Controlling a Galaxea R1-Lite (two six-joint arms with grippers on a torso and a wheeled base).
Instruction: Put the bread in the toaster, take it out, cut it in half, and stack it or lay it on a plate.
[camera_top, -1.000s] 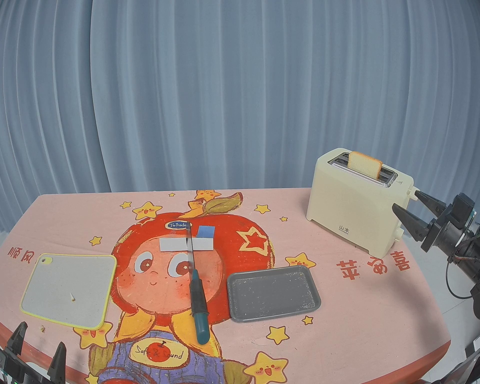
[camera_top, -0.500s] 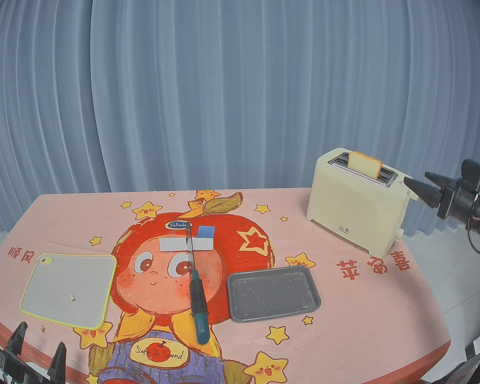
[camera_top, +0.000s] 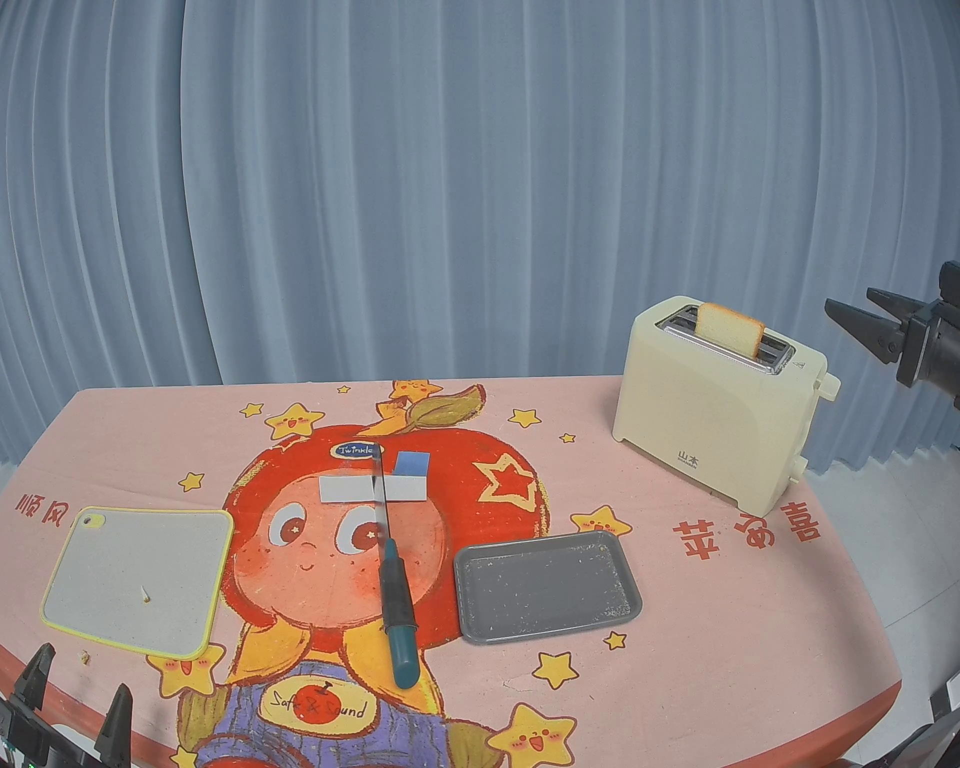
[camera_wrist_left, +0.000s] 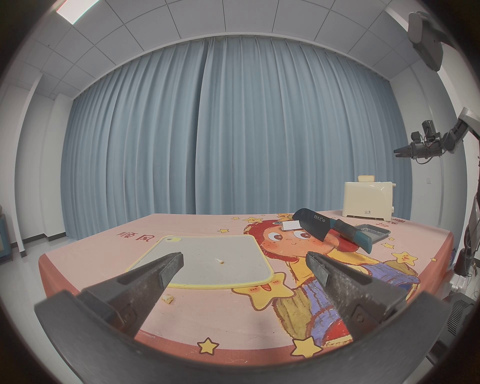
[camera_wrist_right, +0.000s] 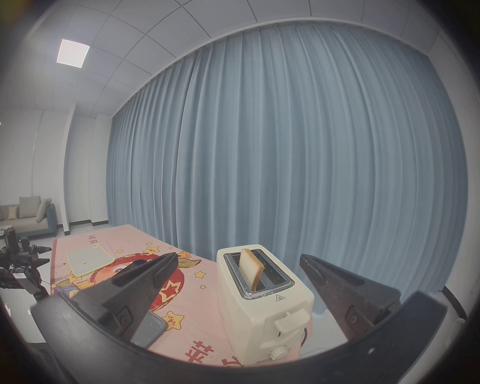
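Your right pincer (camera_top: 848, 300) is released and grasps nothing. It hangs in the air past the right edge of the surface (camera_top: 700, 620), higher than the toaster's top and well apart from it, with its fingers aimed back toward the toaster (camera_top: 715, 410). The toaster stands at the far right corner of the surface. The bread (camera_top: 730, 328) sits upright in one of its slots with its upper part poking out, so it is neither gripped nor touched.

Your left pincer (camera_top: 83, 670) is also released and empty. It sits low at the near left corner, just off the near edge. Just beyond it lies the cutting board (camera_top: 135, 580), flat along the left edge with a small crumb on it and another beside its near side.

Toward the middle you have the knife (camera_top: 395, 590) — blue handle toward the near edge, blade pointing to the far edge and lying across some white and blue paper strips (camera_top: 405, 480). The grey plate (camera_top: 545, 585) rests just right of the knife's handle, near it but apart.
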